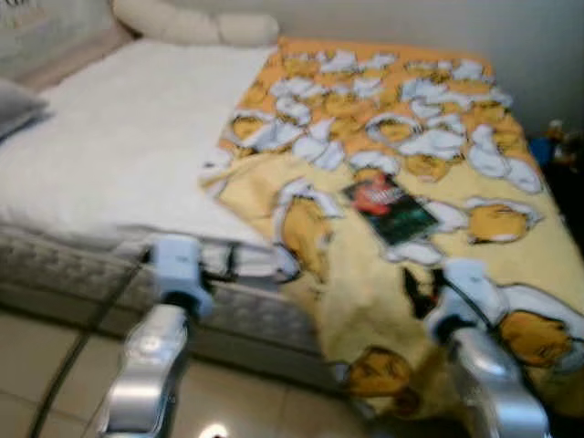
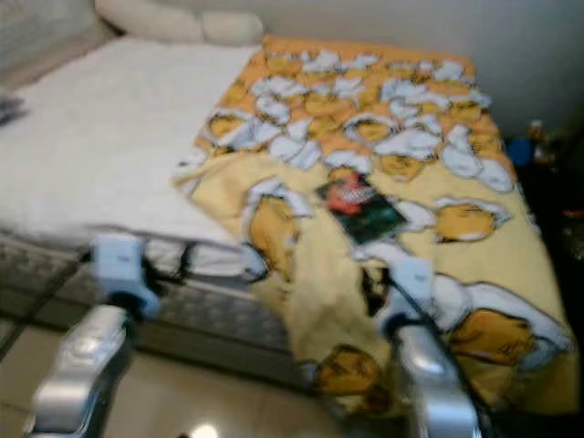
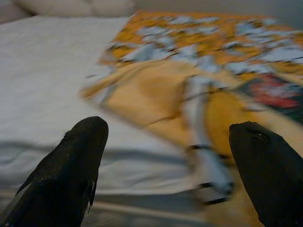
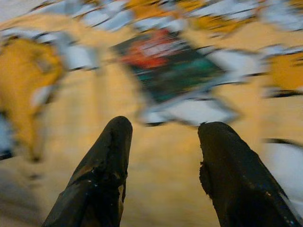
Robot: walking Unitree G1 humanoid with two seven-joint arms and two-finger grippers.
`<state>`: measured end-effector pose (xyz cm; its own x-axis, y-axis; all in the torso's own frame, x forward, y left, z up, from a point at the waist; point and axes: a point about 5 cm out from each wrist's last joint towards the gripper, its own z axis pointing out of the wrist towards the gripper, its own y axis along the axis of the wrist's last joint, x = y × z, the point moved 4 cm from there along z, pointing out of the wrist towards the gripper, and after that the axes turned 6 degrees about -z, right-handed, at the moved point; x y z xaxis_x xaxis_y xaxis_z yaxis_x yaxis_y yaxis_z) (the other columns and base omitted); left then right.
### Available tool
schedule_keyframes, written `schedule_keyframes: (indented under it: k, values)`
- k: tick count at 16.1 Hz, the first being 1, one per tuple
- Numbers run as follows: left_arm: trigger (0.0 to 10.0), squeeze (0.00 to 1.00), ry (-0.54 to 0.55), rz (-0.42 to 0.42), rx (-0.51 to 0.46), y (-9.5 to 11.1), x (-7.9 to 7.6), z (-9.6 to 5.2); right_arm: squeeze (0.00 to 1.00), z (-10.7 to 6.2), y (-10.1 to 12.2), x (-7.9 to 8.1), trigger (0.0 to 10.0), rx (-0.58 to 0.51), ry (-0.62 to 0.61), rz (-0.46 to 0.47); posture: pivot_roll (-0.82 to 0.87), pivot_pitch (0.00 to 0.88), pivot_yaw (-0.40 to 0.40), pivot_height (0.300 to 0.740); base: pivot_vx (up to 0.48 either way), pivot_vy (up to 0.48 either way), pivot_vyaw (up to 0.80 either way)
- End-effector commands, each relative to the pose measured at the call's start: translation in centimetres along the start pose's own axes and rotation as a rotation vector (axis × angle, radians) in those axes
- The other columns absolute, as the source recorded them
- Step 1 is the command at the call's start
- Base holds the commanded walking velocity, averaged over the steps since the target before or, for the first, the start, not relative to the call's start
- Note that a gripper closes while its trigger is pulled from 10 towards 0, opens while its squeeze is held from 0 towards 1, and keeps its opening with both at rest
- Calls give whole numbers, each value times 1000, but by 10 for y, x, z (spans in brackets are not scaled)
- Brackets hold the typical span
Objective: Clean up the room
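Note:
A yellow blanket (image 1: pixel 365 119) with a cartoon print covers the right half of the bed and hangs over its front edge. On it lies a flat dark green and red book (image 1: pixel 388 208), which also appears blurred in the right wrist view (image 4: pixel 165 66). My right gripper (image 4: pixel 163 127) is open just above the blanket, a short way in front of the book, with nothing between its fingers. My left gripper (image 3: pixel 165 137) is open wide at the bed's front edge, facing the blanket's folded corner (image 3: pixel 142 94) and the white sheet (image 3: pixel 47 71).
The white sheet (image 1: pixel 119 146) covers the left half of the bed, with cream pillows (image 1: pixel 192 26) at the head and a grey cushion (image 1: pixel 14 105) at the far left. The mattress side (image 1: pixel 73 274) stands above a tiled floor (image 1: pixel 246 392). Dark objects (image 1: pixel 561 146) stand right of the bed.

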<state>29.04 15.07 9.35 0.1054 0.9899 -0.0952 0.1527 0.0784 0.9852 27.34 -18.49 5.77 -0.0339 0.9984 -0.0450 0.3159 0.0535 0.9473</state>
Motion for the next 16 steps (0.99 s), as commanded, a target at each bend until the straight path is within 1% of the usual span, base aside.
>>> schedule_keyframes:
  k: [1,5,6,7,8,9,12,14,16]
  values:
    - [10000,573,22,20,-13,4,8,-1,0,1,3,4,10000,-14,6,11,-35,0,17,740,0,-480,0]
    - [10000,569,14,22,-6,3,9,0,0,1,5,9,10000,-20,21,7,-53,0,29,740,0,-480,0]
    - [10000,569,4,34,-17,5,7,0,0,1,6,11,10000,-24,33,9,-53,0,31,740,0,-435,0]
    - [10000,529,1,28,-7,4,6,1,0,2,6,13,10000,-28,46,13,-53,0,32,740,0,0,0]
    - [10000,463,-15,31,-11,5,4,1,0,2,6,13,10000,-27,45,16,-53,0,32,740,0,0,0]
    - [10000,455,-22,36,-14,5,3,1,0,3,6,11,10000,-24,35,28,-53,0,34,740,0,0,0]
    - [10000,475,-44,27,-46,12,3,2,0,5,10,12,10000,-41,44,20,-53,0,39,740,0,0,0]
    - [10000,486,-57,20,-49,14,1,2,0,7,10,9,10000,-40,41,20,-54,0,41,740,0,0,0]
    - [10000,502,-67,16,-51,15,0,4,0,8,10,10,10000,-40,48,10,-55,0,42,740,141,0,0]
